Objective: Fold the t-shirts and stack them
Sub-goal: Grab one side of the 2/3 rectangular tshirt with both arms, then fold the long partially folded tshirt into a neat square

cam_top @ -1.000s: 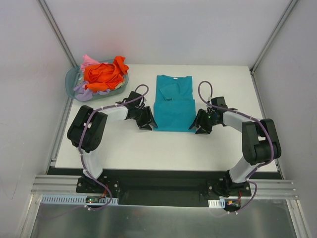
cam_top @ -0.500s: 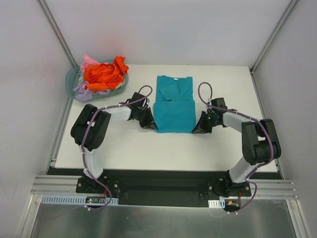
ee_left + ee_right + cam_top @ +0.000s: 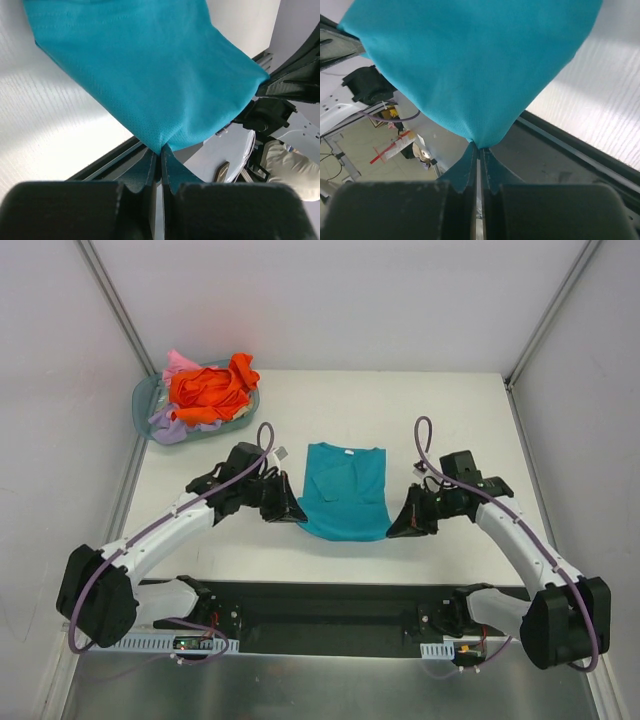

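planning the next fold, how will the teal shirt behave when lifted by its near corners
Likely floppy: the teal t-shirt sags in a curve between the left pincer and right pincer. Probably light, since thin corner pinches carry it. It may slip, as each pincer holds only a small tip of cloth.

Held a white table (image 3: 340,560) at the centre of the cell. Closed it in behind, left and right with plain pale wall panels (image 3: 330,300). Carried slanted aluminium posts (image 3: 108,300) at the table's two far corners. Ran a black base plate (image 3: 330,610) and an aluminium rail (image 3: 105,618) along the table's near edge. Showed grey sheet metal (image 3: 320,690) nearer than that rail. Lit evenly; cast only soft shadows on the table.
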`<act>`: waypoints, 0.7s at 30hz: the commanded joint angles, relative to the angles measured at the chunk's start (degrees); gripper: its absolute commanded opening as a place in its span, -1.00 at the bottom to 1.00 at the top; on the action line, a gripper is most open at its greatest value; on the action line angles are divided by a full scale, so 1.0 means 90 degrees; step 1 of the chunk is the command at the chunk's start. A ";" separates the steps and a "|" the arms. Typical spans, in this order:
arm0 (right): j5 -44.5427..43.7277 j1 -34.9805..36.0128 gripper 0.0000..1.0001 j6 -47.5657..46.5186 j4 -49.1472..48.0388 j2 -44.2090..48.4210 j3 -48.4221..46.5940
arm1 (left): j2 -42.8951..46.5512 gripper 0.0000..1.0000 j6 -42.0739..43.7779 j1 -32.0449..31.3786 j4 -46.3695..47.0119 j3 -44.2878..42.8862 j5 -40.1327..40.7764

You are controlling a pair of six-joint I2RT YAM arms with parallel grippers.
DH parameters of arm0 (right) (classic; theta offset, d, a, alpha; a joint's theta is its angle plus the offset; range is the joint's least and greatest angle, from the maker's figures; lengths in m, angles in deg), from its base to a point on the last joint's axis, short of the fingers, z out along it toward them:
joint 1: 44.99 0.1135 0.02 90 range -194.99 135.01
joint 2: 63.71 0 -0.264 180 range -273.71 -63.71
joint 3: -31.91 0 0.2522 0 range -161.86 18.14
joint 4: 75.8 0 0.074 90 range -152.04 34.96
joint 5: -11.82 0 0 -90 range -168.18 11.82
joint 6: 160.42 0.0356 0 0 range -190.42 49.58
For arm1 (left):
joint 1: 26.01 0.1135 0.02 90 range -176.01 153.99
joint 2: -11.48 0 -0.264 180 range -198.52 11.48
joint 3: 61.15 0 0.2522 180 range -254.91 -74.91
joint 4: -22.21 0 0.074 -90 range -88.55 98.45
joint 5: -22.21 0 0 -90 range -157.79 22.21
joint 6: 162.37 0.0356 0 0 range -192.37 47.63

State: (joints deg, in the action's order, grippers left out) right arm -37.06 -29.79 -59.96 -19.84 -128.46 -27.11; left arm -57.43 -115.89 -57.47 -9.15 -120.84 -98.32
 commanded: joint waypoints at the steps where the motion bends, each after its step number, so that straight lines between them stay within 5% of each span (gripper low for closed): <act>1: 0.0499 -0.0165 -0.99 -0.0448 0.0644 -0.0012 -0.0830 | 0.0137 -1.00 -0.0018 0.0058 -0.0290 -0.0227 0.0275; 11: 0.0187 -0.0839 -0.99 -0.0479 0.0000 -0.1017 -0.1944 | -0.1152 -1.00 0.0530 0.0537 -0.0183 -0.1868 0.0725; 21: 0.0362 -0.1279 -0.99 -0.0225 -0.0743 -0.2560 -0.3232 | -0.2704 -1.00 0.0657 0.1162 0.0081 -0.3089 0.0003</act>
State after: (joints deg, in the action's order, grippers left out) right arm -35.15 -40.23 -62.89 -22.18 -148.09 -50.91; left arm -78.72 -111.94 -49.10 -9.37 -144.56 -96.37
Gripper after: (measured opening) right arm 0.019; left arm 0.010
